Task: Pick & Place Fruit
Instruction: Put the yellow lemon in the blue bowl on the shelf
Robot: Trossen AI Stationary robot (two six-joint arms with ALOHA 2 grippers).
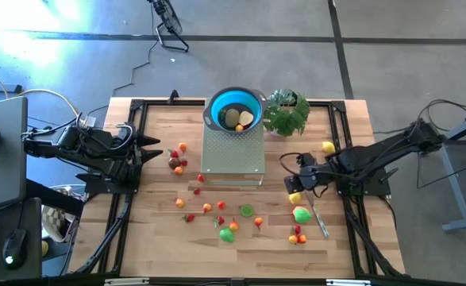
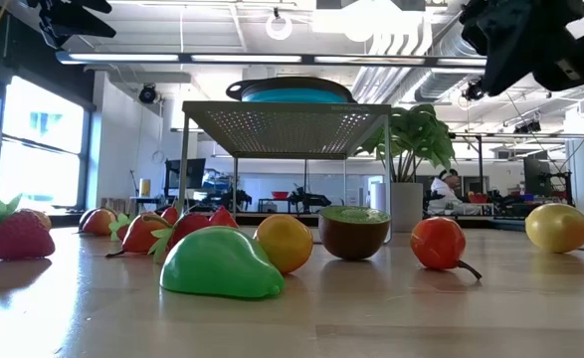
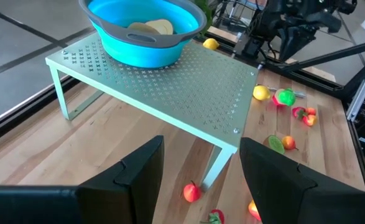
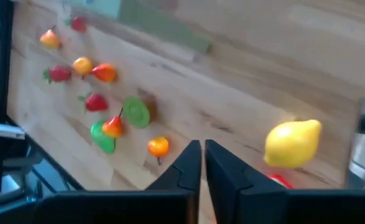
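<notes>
**A:** Why was everything laid out that way?

**B:** The wooden surface [image 1: 137, 246] carried a perforated metal shelf [image 1: 233, 151] near its far edge, and the blue bowl [image 1: 234, 109] sat on top of that shelf, raised, I'd judge, so each piece had to be lifted up into it. A couple of pale pieces already lay inside the bowl. The potted plant [image 1: 288, 114] stood just beside it. The rest of the fruit [image 1: 217, 208] lay scattered on the surface in front of the shelf and to its sides.

**A:** And your arms?

**B:** My left fingers [image 3: 201, 171] waited at the left edge, spread apart and grasping nothing, pointed toward the shelf. My right fingers [image 4: 203, 163] hung above the right side of the surface, clenched together with nothing between them. A yellow lemon [image 4: 292, 144] lay just beside them, untouched, with a slim silver knife [image 1: 320, 220] close by. I'd say that lemon was the likely next pick.
</notes>
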